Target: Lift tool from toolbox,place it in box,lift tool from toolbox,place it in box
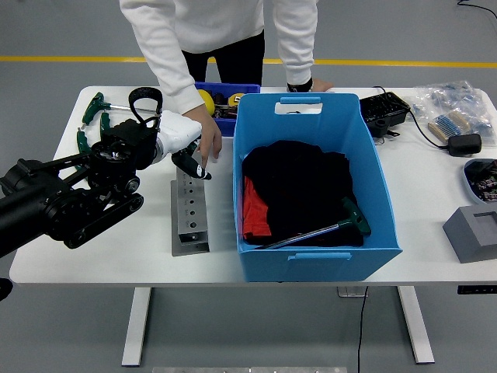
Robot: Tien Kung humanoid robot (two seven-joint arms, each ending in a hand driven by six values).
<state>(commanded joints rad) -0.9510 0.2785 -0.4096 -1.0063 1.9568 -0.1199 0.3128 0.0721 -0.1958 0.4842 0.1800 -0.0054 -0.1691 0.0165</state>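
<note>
A: Where's the left hand (159,140)?
B: Over the bench (93,260), above the far end of the grey drilled block (189,211). White palm shell, dark fingers (192,165) pointing down-right. They're closing; can't tell whether it has hold of anything; too small and the arm's in the way.
A: Right hand?
B: Out of shot.
A: Tools?
B: One green T-handle tool (326,228) lies in the blue box (318,261) on dark cloth w/ a red bit showing. More green-handled tools (95,109) at the bench's far left, partly behind the arm. The blue toolbox (226,109) is partly hidden by the box and a sleeve; yellow (206,100) things and dark tools show in it.
A: The person?
B: Standing on the far side, cut off at the top. One hand (206,134) hangs just beside the robot's fingers; touching or not, can't tell. Other hand (311,84) rests on the bench behind the box.
</note>
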